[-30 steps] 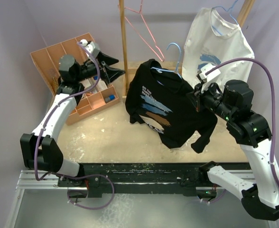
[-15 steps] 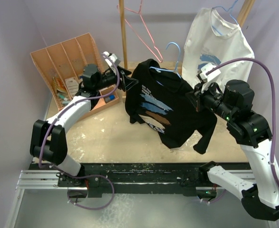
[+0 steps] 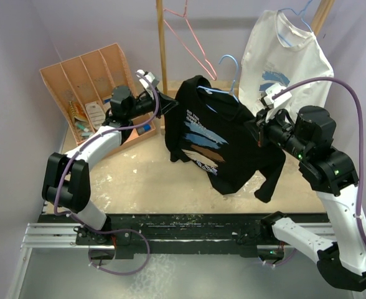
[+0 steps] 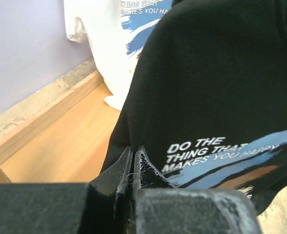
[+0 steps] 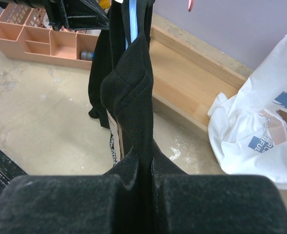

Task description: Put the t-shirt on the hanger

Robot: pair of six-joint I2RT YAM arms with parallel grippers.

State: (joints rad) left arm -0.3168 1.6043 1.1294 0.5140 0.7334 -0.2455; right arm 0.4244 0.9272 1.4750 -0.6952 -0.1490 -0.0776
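**One slogan, printed on two shirts**
In the left wrist view, the black t-shirt (image 4: 221, 73) carries white capitals on its chest, reading "DO THE THING THAT MAKES YOU HAPPY". The white t-shirt (image 4: 104, 53) behind it shows dark capitals, cut off by the frame edge and the black cloth: "THING THAT" over "MAKES YOU HA". In the right wrist view, smaller print on the white shirt is too blurred to read.
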